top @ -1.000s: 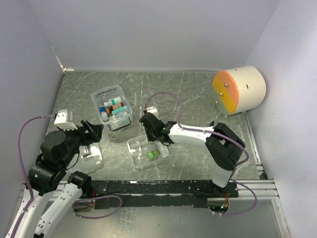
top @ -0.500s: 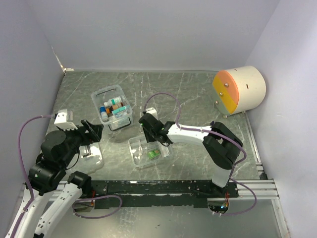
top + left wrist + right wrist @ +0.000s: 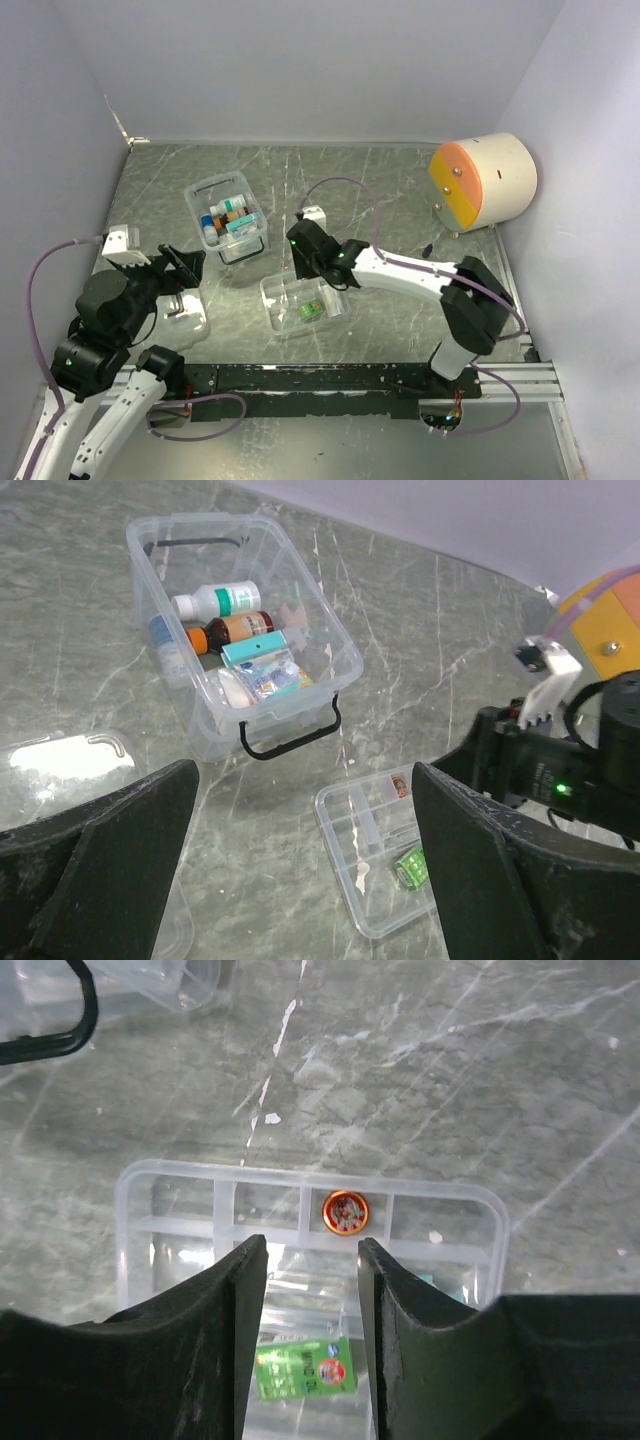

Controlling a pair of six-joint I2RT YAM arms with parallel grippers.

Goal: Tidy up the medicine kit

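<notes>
The medicine kit's clear box [image 3: 228, 218] [image 3: 240, 670] stands open at the back left with bottles and packets inside. Its divided tray insert [image 3: 272, 290] [image 3: 345, 830] [image 3: 130, 1190] lies on the table centre, holding a green packet [image 3: 310, 311] [image 3: 305, 1368] and a small red round tin [image 3: 344, 1212]. My right gripper [image 3: 310, 262] [image 3: 311, 1250] hovers open over the tray's back edge with nothing between its fingers. My left gripper [image 3: 180, 262] [image 3: 300, 780] is wide open and empty, above the table left of the tray. The clear lid [image 3: 188, 318] [image 3: 70, 760] lies flat at the near left.
A large cream-and-orange cylinder [image 3: 483, 183] [image 3: 600, 630] stands at the back right by the wall. The box's black wire latch [image 3: 290, 735] hangs off its near end. White walls close in the table on three sides.
The right gripper's jaws have spread wider and its wrist has drawn back a little from the tray; the right elbow swung right. The left gripper opened slightly more.
</notes>
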